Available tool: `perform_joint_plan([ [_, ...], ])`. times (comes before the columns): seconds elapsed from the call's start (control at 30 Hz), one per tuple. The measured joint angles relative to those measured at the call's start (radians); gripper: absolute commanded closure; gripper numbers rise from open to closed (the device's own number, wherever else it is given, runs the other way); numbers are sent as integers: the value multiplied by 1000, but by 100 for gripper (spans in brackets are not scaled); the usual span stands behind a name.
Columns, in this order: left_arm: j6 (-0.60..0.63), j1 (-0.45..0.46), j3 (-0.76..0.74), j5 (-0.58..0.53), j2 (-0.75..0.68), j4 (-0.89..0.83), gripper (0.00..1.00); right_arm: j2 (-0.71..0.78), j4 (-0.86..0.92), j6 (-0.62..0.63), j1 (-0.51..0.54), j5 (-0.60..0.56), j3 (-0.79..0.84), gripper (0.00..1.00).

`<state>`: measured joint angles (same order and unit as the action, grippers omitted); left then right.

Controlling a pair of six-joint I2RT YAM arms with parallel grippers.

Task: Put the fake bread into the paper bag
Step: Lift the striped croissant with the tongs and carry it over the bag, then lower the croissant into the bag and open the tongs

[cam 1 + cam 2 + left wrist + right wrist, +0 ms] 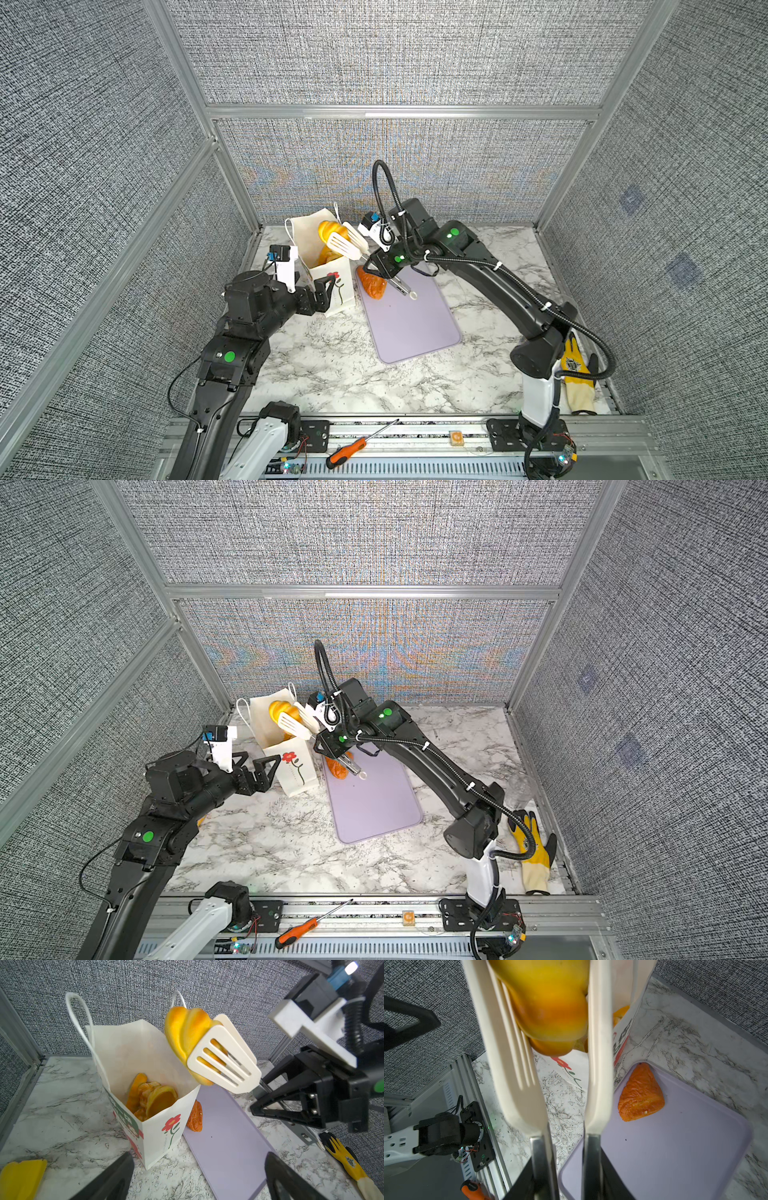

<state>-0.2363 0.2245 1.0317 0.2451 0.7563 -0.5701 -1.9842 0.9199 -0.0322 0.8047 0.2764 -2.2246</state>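
The yellow roll (185,1032) hangs pinched in white tongs (224,1064) just above the paper bag's (158,1136) open mouth. I'd bring it over the middle, lower it, then ease the squeeze so it clears the rim. The right gripper's (376,266) jaws are half-closed, clamping the tongs' handles. The left gripper's (254,771) jaws gape wide beside the bag, holding nothing. A dark croissant (641,1095) lies beside the bag.

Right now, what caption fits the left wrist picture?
Almost in: white tongs hold a yellow bread above the paper bag; a brown croissant lies on the purple board.
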Motion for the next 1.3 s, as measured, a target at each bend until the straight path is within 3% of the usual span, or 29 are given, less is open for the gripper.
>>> perform_joint_plan([
  [0.3,4,-4,-10,-10,-5,-9,0,-87,-9,-25,4,-5,-67,61],
  [0.87,29,-5,-27,-11,31,-15,1,-135,11,-32,4,-34,-120,40],
  [1.3,38,-5,-29,-37,13,-37,1,-153,39,-28,3,-53,-163,33],
])
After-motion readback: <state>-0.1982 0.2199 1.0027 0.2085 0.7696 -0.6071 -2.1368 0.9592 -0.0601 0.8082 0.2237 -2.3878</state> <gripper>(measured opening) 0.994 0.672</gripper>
